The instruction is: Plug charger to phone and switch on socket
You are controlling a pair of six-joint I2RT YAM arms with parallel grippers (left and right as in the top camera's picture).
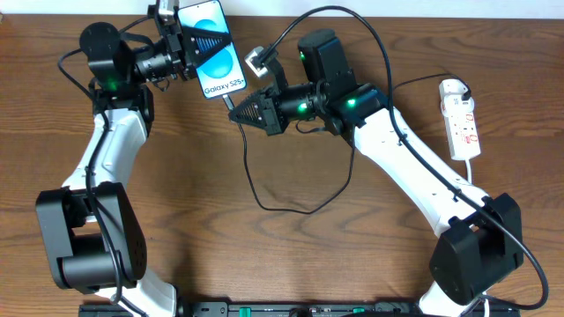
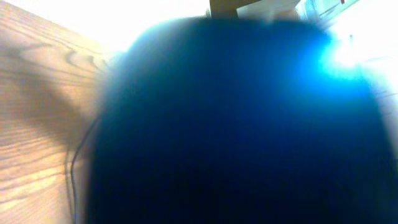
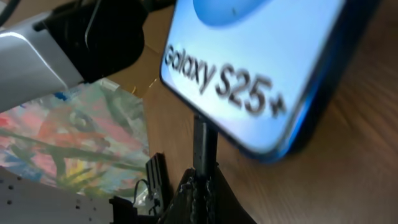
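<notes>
Left tool (image 1: 216,41) clamps phone (image 1: 220,75): rigid, slick glass, hold by edges. Right tool (image 1: 238,112) pinched shut on charger (image 3: 204,146) plug; stiff tip, floppy cable, grip near tip.

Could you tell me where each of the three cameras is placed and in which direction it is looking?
Overhead: above the table, looking straight down; both arms show, the left hand holding the phone, the right hand holding the cable's plug.
Left wrist: on the left arm, facing along its hand; the blurred blue phone nearly fills the view, fingers not discernible.
Right wrist: on the right arm, facing the phone's lower edge; the right hand and plug show.
Shared: all three see the phone.
</notes>
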